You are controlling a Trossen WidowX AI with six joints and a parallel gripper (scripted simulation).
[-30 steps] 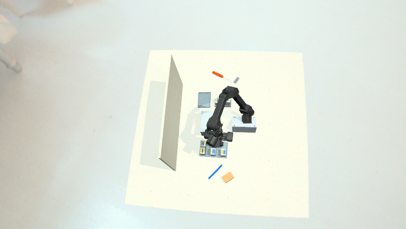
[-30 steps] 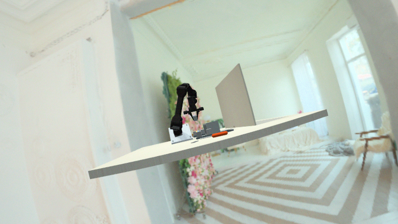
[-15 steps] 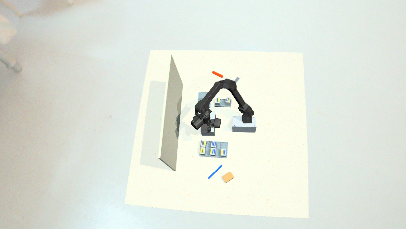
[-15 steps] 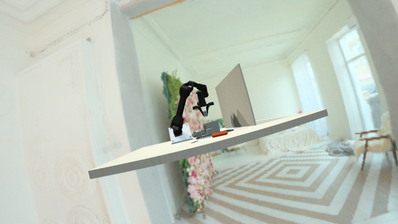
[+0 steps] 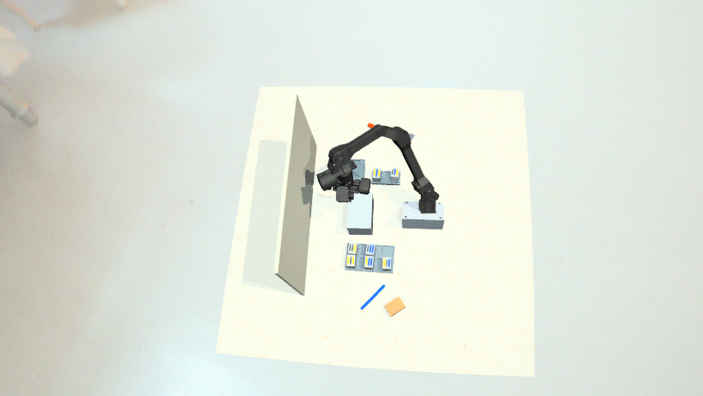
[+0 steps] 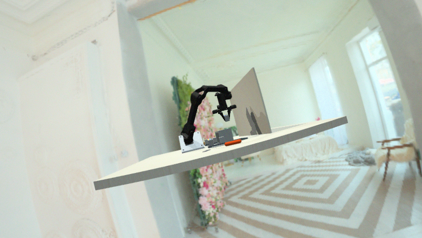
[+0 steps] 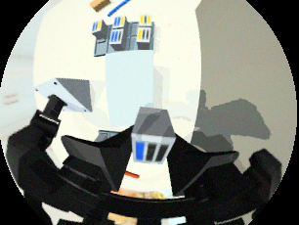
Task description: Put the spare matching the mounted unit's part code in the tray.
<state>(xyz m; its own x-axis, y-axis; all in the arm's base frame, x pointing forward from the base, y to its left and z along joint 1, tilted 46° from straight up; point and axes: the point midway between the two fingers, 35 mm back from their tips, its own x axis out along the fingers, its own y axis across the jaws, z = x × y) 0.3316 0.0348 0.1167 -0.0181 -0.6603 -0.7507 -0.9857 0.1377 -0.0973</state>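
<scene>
Grasping a grey block between the fingers of the tool, well above the tabletop. On the end of the block, in the wrist view, one blue stripe beside two dark ones. Impossible to tell whether its code matches the mounted unit's. In the top view, partly hidden by the arm, the tray, just beside a small rack with two striped units in it. Near the tray, a large grey box; past it, a larger rack with five striped spares, two in one row and three in the other. To one side, upright, a tall panel. Near the larger rack, a blue stick and a tan block, apart from each other.
</scene>
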